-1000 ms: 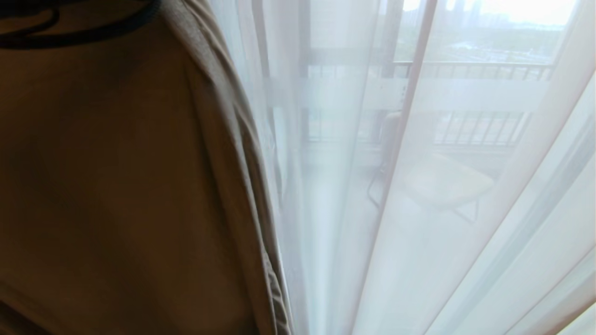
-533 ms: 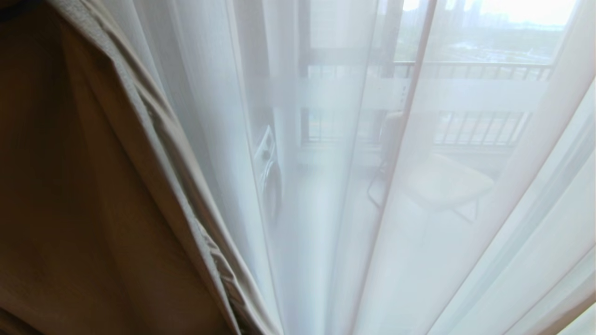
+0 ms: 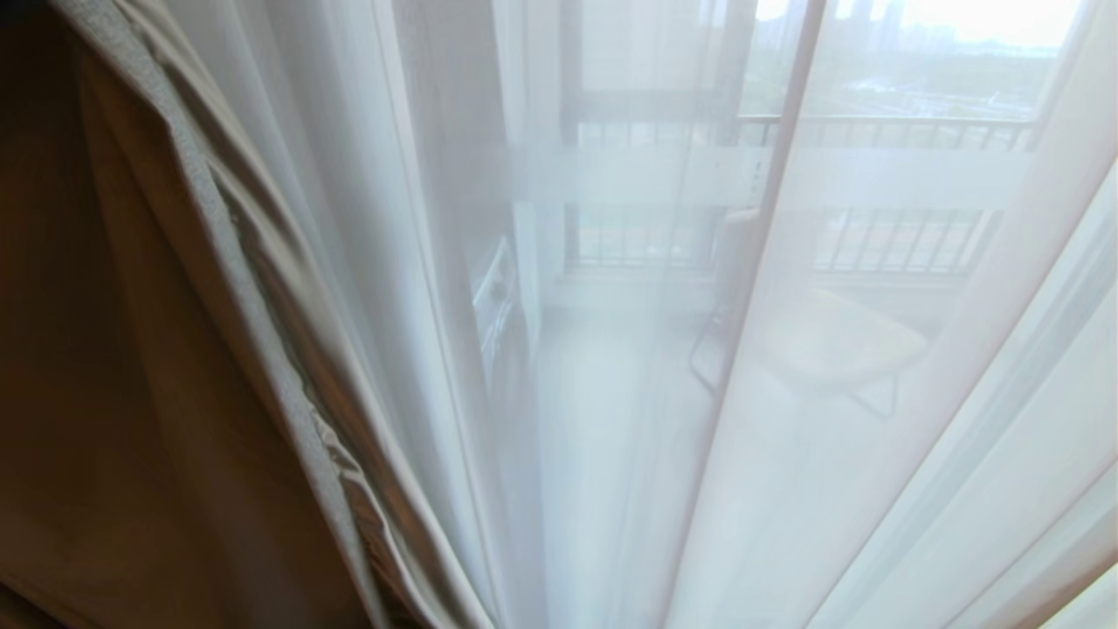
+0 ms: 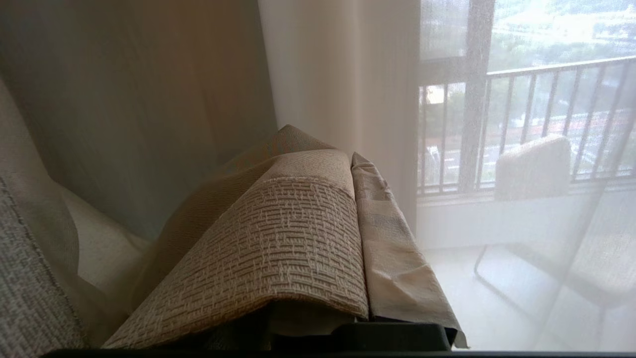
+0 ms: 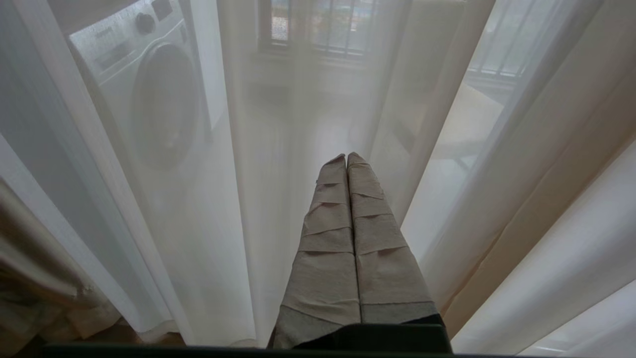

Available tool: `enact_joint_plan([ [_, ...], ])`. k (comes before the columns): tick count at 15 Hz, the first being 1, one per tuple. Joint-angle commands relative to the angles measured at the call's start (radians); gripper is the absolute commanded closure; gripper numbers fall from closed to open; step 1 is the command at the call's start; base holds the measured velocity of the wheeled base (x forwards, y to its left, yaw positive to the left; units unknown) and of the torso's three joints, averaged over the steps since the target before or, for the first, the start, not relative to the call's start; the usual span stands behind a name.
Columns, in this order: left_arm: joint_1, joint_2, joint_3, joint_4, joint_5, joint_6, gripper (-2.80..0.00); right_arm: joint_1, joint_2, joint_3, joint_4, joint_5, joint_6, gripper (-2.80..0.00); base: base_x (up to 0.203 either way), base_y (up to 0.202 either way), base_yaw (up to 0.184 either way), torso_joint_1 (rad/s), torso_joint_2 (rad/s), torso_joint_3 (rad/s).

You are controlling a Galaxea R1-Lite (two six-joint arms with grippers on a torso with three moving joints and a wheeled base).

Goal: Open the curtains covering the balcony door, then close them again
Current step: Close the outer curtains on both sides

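**Beige drape gathered at the left, sheers across the glass**

Woven cream-beige drape [image 3: 218,288] hangs bunched on the left of the head view, its textured hem folded outward; in the left wrist view that hem lies over the left gripper [image 4: 355,164], whose tape-wrapped fingers [image 4: 387,238] are clenched on the drape's edge; thin white sheers [image 3: 873,437] cover the black-framed glass balcony door [image 3: 572,175]; behind them show a barred railing [image 3: 882,131], a pale chair [image 3: 830,341] and a white washing machine [image 5: 149,89]; the right gripper [image 5: 347,159] sits pressed closed, empty, just before the sheers.
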Motion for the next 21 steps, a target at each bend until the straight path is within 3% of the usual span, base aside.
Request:
enact_joint_plan([
  [1,-0.002,-0.002,0.009,-0.004,-0.011,0.001,-2.8,0.0,0.0,0.0,0.001,0.001,0.0,0.0,0.0,0.0,0.0,0.0,0.0,0.0],
  [7,-0.002,-0.106,0.129,-0.001,-0.013,-0.001,-2.8,0.0,0.0,0.0,0.0,0.001,0.0,0.0,0.0,0.0,0.0,0.0,0.0,0.0],
  [16,0.0,-0.579,0.551,0.012,0.009,-0.041,-2.8,0.0,0.0,0.0,0.001,0.001,0.0,0.0,0.0,0.0,0.0,0.0,0.0,0.0],
  [21,0.002,-0.807,0.75,0.109,0.02,-0.043,-2.8,0.0,0.0,0.0,0.0,0.001,0.0,0.0,0.0,0.0,0.0,0.0,0.0,0.0],
])
